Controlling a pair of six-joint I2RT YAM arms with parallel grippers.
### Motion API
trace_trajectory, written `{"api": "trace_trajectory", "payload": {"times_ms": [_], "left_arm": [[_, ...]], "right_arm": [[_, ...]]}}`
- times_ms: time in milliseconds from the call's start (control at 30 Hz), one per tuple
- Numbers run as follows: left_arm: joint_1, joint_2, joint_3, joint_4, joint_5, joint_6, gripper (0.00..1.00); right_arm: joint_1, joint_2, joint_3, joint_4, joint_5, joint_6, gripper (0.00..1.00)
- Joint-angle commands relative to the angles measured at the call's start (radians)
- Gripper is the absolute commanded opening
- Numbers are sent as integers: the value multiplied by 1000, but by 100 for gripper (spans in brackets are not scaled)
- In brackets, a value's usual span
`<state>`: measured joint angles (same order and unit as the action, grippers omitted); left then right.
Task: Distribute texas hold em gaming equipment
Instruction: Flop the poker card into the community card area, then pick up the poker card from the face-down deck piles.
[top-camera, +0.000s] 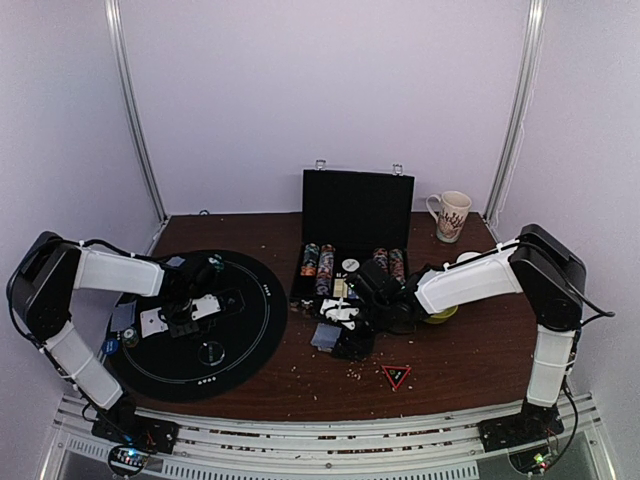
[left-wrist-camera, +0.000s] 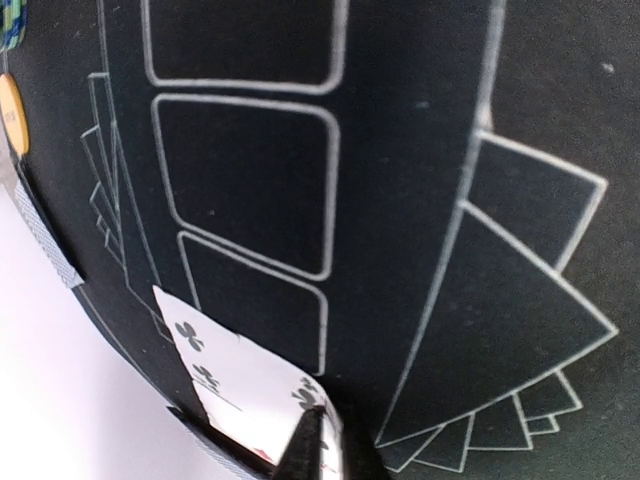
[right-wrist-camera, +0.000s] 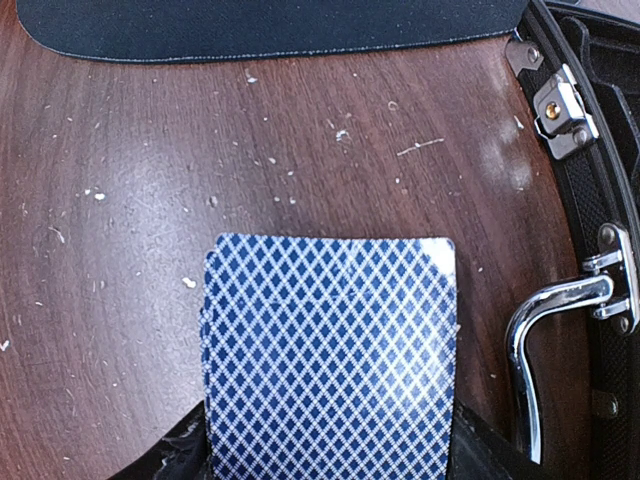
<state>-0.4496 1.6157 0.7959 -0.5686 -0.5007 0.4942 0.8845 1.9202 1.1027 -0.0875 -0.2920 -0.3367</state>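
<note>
— What lies nearest the arms on the table (top-camera: 470, 360)?
— A small red triangle (top-camera: 396, 376). Its markings are too small to read. Just past it, the right gripper (top-camera: 347, 335) straddles the deck (right-wrist-camera: 330, 350), which lies with its blue-diamond backs up on bare wood beside the chrome handle (right-wrist-camera: 560, 320) of the case.
— Is it gripping the deck?
— I can't tell. Its fingers (right-wrist-camera: 175, 465) show only as dark slivers at the picture's bottom corners. They stand wide apart, one at each side of the deck, and where they might press is cut off.
— And the left?
— The left gripper (left-wrist-camera: 325, 445) is over the round black mat (top-camera: 255, 335). Its tips are pinched to a narrow wedge on a face-up card (left-wrist-camera: 235, 385) with club pips, and the card's lower part runs out of view. An orange chip (left-wrist-camera: 9, 115) sits near the mat's rim, half cut off.
— Further back?
— A yellow-green bowl (top-camera: 443, 314), mostly hidden behind the right arm. Beyond it is the open black case (top-camera: 355, 210) with rows of chips (top-camera: 320, 262), their colours blurred. A mug (top-camera: 450, 215) stands at the far right.
</note>
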Motion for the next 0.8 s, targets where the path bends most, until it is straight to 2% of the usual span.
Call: {"api": "trace_trajectory", "payload": {"times_ms": [0, 67, 133, 300, 433, 500, 567, 633, 733, 767], "left_arm": [[12, -10, 8, -6, 72, -1, 23], [9, -19, 23, -26, 118, -13, 33], [-5, -30, 28, -44, 145, -17, 37], [-104, -85, 20, -79, 209, 11, 39], [-171, -190, 89, -38, 405, -15, 42], [-175, -238, 128, 48, 519, -107, 48], [-175, -283, 131, 177, 695, -239, 64], [-174, -318, 85, 362, 841, -455, 83], [-167, -288, 23, 619, 1055, -738, 95], [-164, -258, 11, 677, 1089, -827, 95]], "right_arm": [[-8, 23, -37, -110, 57, -16, 73], [-9, 23, -37, -111, 57, -16, 73], [-9, 25, -39, -112, 57, -16, 73], [-9, 23, -41, -113, 57, -16, 73], [-9, 22, -40, -115, 59, -16, 73], [-9, 23, -39, -111, 59, -16, 73], [-9, 25, -37, -108, 59, -15, 73], [-10, 30, -34, -106, 58, -10, 73], [-8, 33, -34, -97, 58, -3, 73], [-7, 32, -35, -96, 56, 0, 73]]}}
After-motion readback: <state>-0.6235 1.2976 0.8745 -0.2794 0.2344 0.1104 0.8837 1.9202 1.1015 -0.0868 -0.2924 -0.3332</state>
